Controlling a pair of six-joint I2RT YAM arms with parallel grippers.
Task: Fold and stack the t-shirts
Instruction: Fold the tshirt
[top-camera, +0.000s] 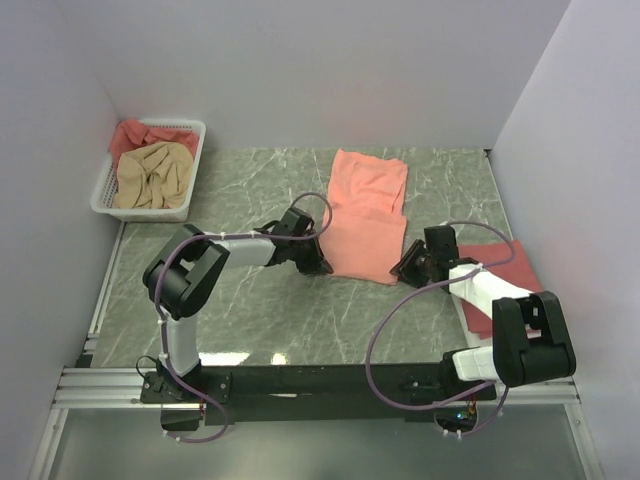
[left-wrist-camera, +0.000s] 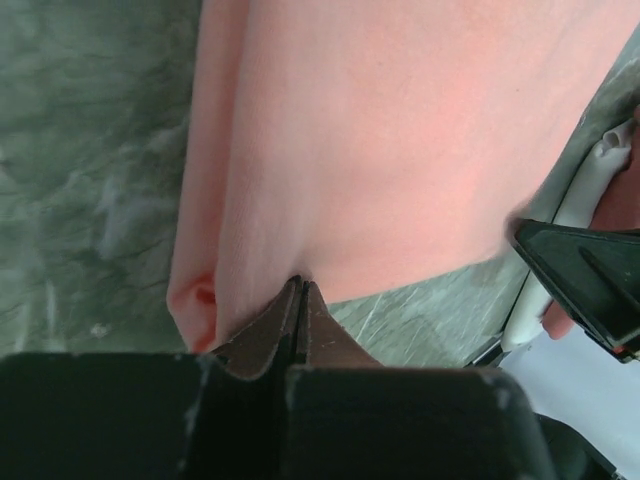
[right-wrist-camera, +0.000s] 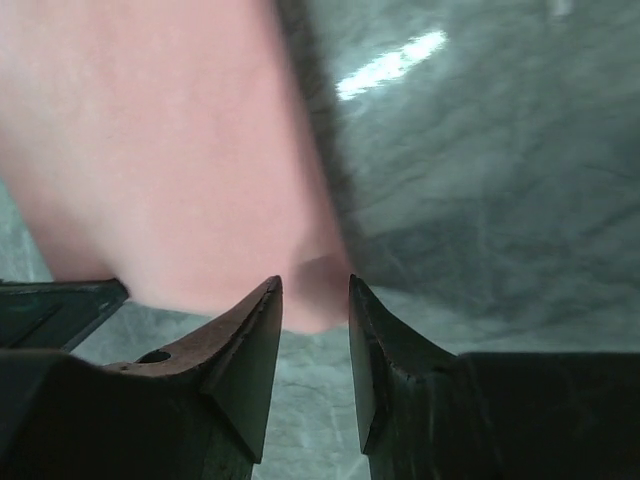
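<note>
A salmon-pink t-shirt lies folded lengthwise on the green marble table, running from the back middle toward the front. My left gripper is shut on its near left corner; the left wrist view shows the pink cloth pinched at the fingertips. My right gripper is open at the near right corner, and that corner of the pink cloth lies between and just beyond its fingertips. A rose-red t-shirt lies flat on the right, partly under my right arm. A beige-tan t-shirt is in the basket.
A white lattice basket stands at the back left with the tan shirt and another rose-red one. White walls close the table on the left, back and right. The right gripper's black body shows in the left wrist view.
</note>
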